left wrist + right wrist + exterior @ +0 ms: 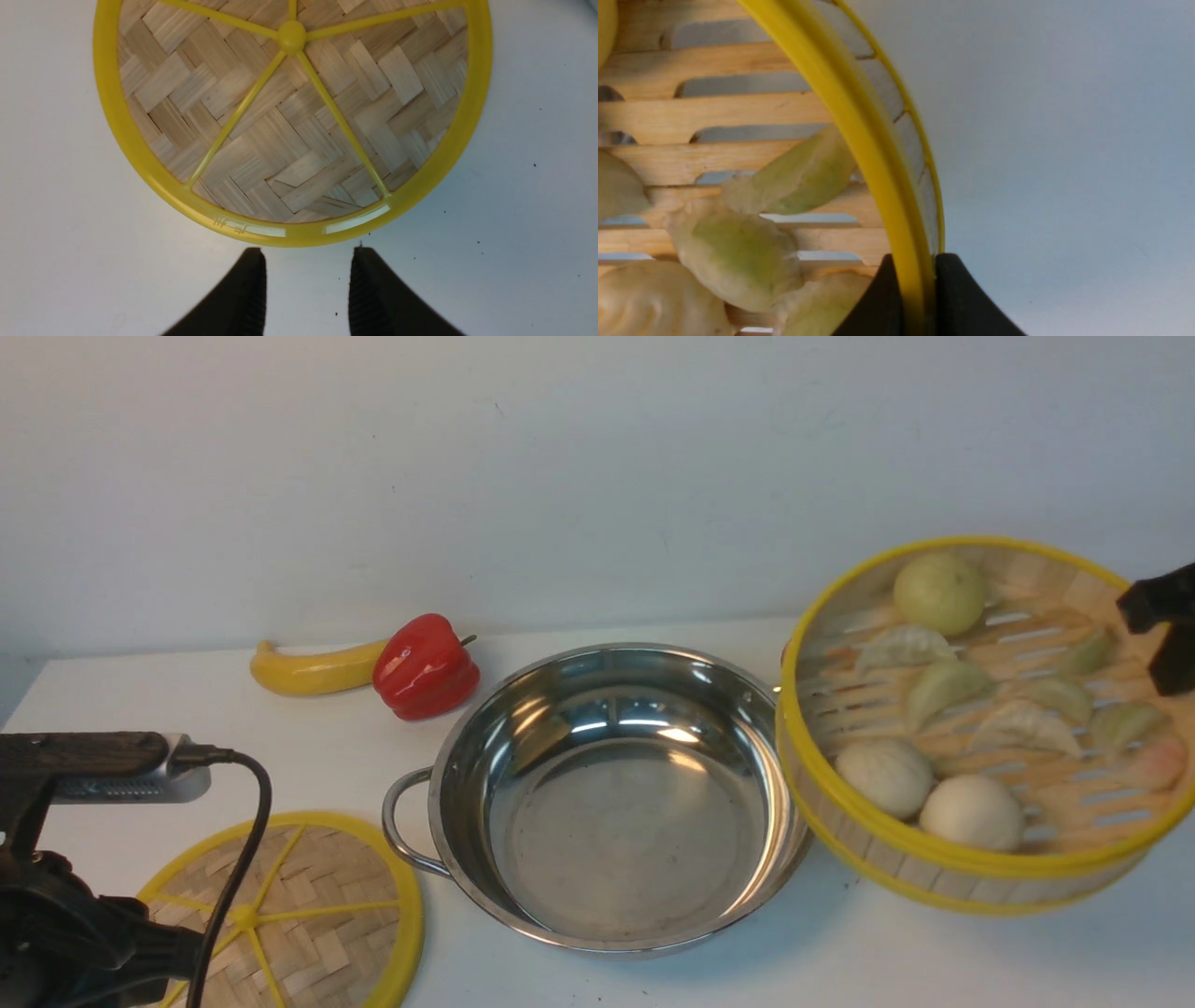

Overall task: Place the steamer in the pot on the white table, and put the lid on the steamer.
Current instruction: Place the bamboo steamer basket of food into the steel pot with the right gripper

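The steamer (980,728), a bamboo basket with yellow rim holding dumplings and buns, hangs tilted above the white table (653,980), right of the pot (607,803). My right gripper (917,261) is shut on the steamer's rim and wall (859,121); it shows at the right edge of the front view (1162,625). The pot is empty, its loop handle (401,821) towards the lid. The lid (299,905) lies flat at the front left. In the left wrist view my left gripper (308,254) is open, just short of the lid's rim (299,233), not touching it.
A yellow banana (308,672) and a red bell pepper (425,667) lie at the back left of the table, behind the pot. My left arm with its cable (84,896) covers the front left corner. A white wall stands behind the table.
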You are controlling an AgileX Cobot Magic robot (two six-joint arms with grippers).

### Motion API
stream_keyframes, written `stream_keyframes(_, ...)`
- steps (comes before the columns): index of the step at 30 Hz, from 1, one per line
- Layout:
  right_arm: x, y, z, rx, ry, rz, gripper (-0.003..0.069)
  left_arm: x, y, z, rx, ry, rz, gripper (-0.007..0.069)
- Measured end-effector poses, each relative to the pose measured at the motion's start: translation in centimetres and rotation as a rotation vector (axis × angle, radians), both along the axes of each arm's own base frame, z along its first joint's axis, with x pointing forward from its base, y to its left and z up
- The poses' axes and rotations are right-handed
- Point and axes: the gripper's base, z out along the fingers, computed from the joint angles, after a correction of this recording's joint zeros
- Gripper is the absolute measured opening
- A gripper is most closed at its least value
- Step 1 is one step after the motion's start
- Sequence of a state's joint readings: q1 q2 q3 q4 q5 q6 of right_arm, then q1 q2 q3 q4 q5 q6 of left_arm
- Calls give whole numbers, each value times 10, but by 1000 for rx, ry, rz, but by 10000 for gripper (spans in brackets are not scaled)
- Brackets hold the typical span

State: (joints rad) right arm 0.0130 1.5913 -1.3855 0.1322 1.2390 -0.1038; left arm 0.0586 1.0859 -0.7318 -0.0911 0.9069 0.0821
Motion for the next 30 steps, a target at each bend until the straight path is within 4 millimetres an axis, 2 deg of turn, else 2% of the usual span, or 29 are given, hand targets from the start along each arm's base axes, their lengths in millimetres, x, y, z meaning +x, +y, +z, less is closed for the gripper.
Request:
stream_keyframes(3,5,15,-3,0,9,47,73,0,0,0,-5,0,1,242)
stream_keyframes(9,24,60,-6,17,22,139,73,0,0,0,-5,0,1,242)
stream_keyframes(10,32,75,-3,38,5,156,73,0,0,0,-5,0,1,242)
stream_keyframes(12,42,94,2,71,-21,179,73,0,0,0,-6,0,2,242)
stream_keyframes(13,43,96,2,71,-24,182,73,0,0,0,-6,0,2,242)
stream_keyframes(14,51,113,4,101,-39,199,73,0,0,0,-5,-1,1,242)
stream_keyframes(15,53,119,4,108,-42,205,73,0,0,0,-5,-1,1,242)
stream_keyframes(16,58,130,3,121,-49,218,73,0,0,0,-5,-1,1,242)
stream_keyframes(17,59,131,3,123,-49,221,73,0,0,0,-5,-1,1,242)
stream_keyframes(18,65,145,-1,134,-48,233,73,0,0,0,-5,-1,1,242)
stream_keyframes(21,74,165,-12,138,-35,258,73,0,0,0,-5,-1,1,242)
stream_keyframes(24,80,179,-29,134,-7,275,73,0,0,0,-5,-1,1,242)
stream_keyframes(30,87,183,-51,99,35,277,73,0,0,0,-5,-1,1,242)
